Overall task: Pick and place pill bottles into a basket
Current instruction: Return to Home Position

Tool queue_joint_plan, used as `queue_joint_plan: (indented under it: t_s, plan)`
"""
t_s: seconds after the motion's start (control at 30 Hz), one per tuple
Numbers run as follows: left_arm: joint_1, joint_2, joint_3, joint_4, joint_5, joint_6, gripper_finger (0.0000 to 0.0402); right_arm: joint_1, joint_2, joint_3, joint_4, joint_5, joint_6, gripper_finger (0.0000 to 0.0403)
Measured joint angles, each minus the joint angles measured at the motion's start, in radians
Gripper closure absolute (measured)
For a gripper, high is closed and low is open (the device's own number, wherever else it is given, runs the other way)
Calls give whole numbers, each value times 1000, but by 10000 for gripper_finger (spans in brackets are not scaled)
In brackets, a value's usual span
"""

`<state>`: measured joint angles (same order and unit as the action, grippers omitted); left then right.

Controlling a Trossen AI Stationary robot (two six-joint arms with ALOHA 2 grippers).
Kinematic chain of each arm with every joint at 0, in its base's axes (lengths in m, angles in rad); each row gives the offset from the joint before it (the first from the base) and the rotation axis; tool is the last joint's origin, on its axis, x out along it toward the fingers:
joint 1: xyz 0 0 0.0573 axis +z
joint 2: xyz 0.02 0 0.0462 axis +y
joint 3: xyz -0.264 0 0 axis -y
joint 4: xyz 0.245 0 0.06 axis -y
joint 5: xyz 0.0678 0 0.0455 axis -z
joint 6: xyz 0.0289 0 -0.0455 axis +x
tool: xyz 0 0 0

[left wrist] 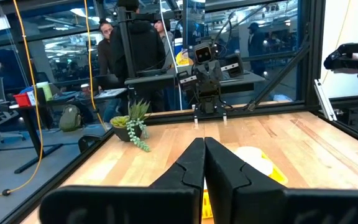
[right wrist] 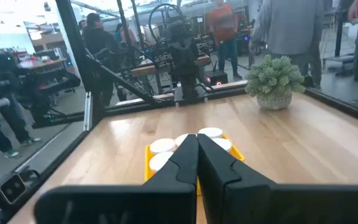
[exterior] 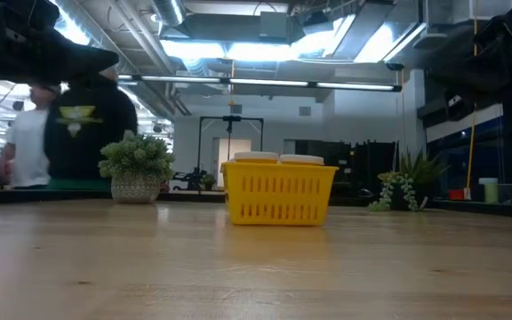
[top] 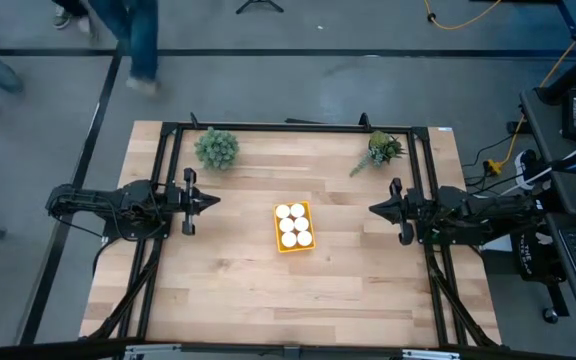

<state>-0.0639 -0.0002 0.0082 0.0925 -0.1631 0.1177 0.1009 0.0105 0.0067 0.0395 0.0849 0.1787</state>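
At the middle of the table (top: 268,300), the basket (top: 295,250) is sitting with all six bottles (top: 289,226) standing in it, two across and three along, filling it. Nothing is lying loose on the wood, so I am judging the loading finished.

Both arms are hanging at their own sides, well apart from the basket, which is looking to me like parking rather than reaching. The left gripper (top: 213,200) is pointing in at the basket with its fingers pressed together on nothing. The right gripper (top: 373,208) is mirroring it, pinched closed and empty too. Two plants (top: 216,148) are standing near the far edge, well clear.

Only the high view is giving the full count and the grid. The low view is adding that the bottles are standing upright, white caps (exterior: 256,157) poking just above the rim. The wrist views are settling the fingers, which from above are looking too small to judge.
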Motion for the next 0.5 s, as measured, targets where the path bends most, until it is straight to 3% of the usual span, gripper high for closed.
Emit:
queue_joint_plan:
  t_s: [0.27, 0.5]
  plan:
    - [0, 0, 0, 0, 0, 0, 394, 0, 0, 0, 0, 0, -49, 396]
    - [0, 0, 0, 0, 0, 0, 397, 0, 0, 0, 0, 0, 23, 396]
